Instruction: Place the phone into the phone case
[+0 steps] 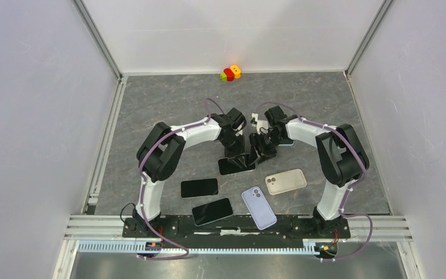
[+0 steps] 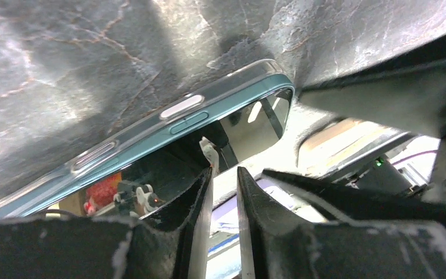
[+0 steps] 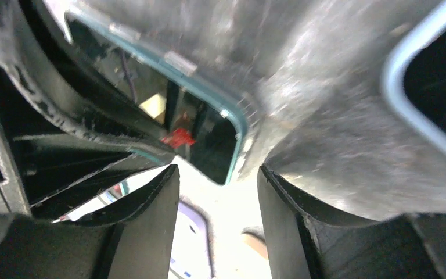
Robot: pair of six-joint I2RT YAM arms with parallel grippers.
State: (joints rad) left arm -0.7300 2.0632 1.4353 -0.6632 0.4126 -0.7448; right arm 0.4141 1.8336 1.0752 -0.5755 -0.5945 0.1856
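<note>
Near the middle of the tabletop (image 1: pixel 168 99), the teal phone (image 2: pixel 189 122) lies screen-up within the clear case (image 2: pixel 255 68), the left fingers (image 2: pixel 200 192) narrowly parted and the right fingers (image 3: pixel 151 197) wide, neither holding anything, so seating seems nearly finished and pressing the corners home likely follows.

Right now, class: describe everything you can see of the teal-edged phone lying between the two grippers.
The teal-edged phone has a glossy black screen facing up, mirroring the arms above. A clear plastic case wraps its rim, with moulded button covers along one long side. It seems to lie flat on the grey marbled table. The left gripper, jaws narrowly apart, hovers at its screen edge; contact is unclear.
</note>
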